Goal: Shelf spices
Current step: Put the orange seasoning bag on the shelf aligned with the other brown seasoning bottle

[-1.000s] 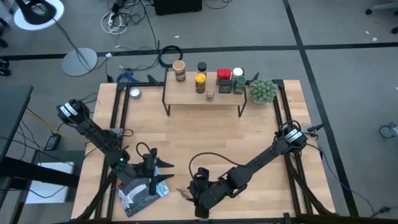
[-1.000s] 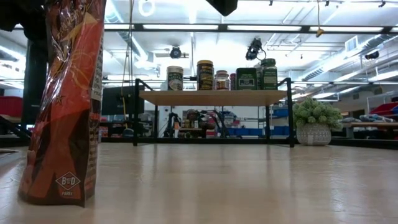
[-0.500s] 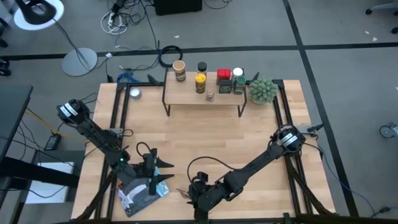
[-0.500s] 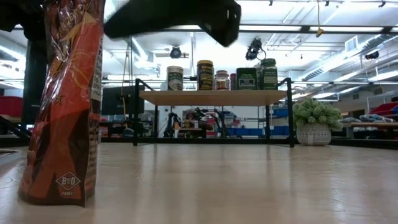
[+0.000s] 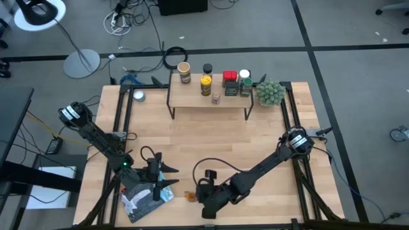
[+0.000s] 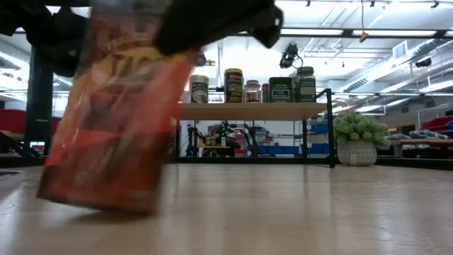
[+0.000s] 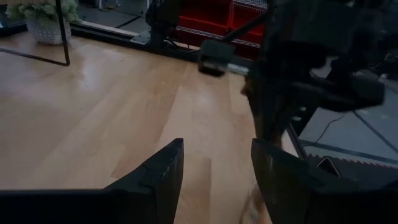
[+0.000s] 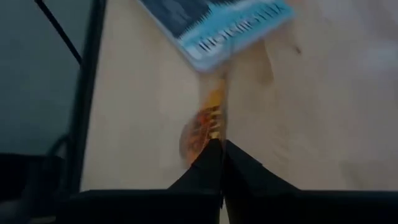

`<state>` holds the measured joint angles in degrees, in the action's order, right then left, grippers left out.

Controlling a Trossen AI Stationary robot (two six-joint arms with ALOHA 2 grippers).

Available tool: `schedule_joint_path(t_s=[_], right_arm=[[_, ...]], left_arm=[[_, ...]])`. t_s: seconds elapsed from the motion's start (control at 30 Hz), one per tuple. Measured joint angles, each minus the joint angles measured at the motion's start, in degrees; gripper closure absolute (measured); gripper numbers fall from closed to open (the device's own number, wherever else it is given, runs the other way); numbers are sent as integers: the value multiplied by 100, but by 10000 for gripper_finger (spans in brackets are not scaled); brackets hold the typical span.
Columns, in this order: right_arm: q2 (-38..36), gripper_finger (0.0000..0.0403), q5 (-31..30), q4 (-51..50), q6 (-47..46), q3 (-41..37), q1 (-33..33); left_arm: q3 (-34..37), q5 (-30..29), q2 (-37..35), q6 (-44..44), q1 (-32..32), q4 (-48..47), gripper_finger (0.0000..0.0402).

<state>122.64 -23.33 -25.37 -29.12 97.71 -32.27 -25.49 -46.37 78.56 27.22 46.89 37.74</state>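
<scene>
Several spice jars and tins (image 5: 211, 82) stand on the light-wood shelf (image 5: 192, 99) at the table's far side; they also show in the low view (image 6: 248, 86). Near the table's front edge, my right gripper (image 5: 197, 194) is shut on a red-orange pouch (image 6: 113, 120), which leans in the low view. My left gripper (image 5: 167, 177) stands open just left of it, above a blue-white flat packet (image 5: 146, 199), with nothing between its fingers (image 7: 168, 177). My right gripper pinches the pouch's thin top edge (image 8: 210, 127) between its two shut fingers. The fingers slant down at it from the table's right. The pouch hangs tilted below them, top toward the table's right; whether its lower end (image 6: 99, 198) touches the table I cannot tell.
A small green potted plant (image 5: 270, 92) stands at the shelf's right end. A silver tin (image 5: 138, 96) lies left of the shelf. Bare wood lies between the shelf and the two grippers. The table's front edge is close in front of the pouch.
My right gripper has come down onto the pouch's top, tipped further downward and taken hold. The pouch, upright a second ago, now leans with its top toward the table's right and is blurred with motion.
</scene>
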Motion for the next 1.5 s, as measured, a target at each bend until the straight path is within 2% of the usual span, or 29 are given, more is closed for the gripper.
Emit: schedule_joint_path(t_s=[0.13, 0.23, 0.4, 0.5, 0.57, 0.67, 0.83, 1.0, 1.17, 1.27, 1.5], right_arm=[[-259, 401, -272, -598, 48, 0, 2], [-565, 401, -703, -1024, 297, 0, 0], [-1142, 402, -1287, -2269, 389, 0, 147], [-1533, 402, -1436, -2586, 562, -113, 286], [-1907, 402, -1440, -2451, 714, -490, 369], [-2613, 402, -1414, -2053, 531, -1452, 458], [-3880, 402, -1354, -525, 419, -3129, 463], [-4608, 403, -587, 573, 478, -4123, 846], [-4479, 403, 469, 1423, 1125, -4312, 1309], [-4331, 403, 443, 1421, 1398, -4217, 1409], [-4313, 403, 352, 1627, 1757, -4155, 1589]], left_arm=[[0, -29, 0, -308, -64, 49, 208], [0, -157, 0, -413, -176, 66, 208], [0, -328, -1, -605, -573, 169, 208], [0, 55, 0, -733, -1040, 181, 208], [0, 610, 0, -745, -1430, 168, 208], [0, 1303, 0, -768, -1956, 186, 208], [-50, 2057, 0, -1225, -2492, 504, 208], [-546, 2683, 0, -1536, -2930, 286, 208], [-1251, 2994, 0, -1747, -3277, -612, 208], [-1509, 3017, 0, -1830, -3397, -941, 208], [-1576, 3388, 0, -1829, -3530, -908, 208]])
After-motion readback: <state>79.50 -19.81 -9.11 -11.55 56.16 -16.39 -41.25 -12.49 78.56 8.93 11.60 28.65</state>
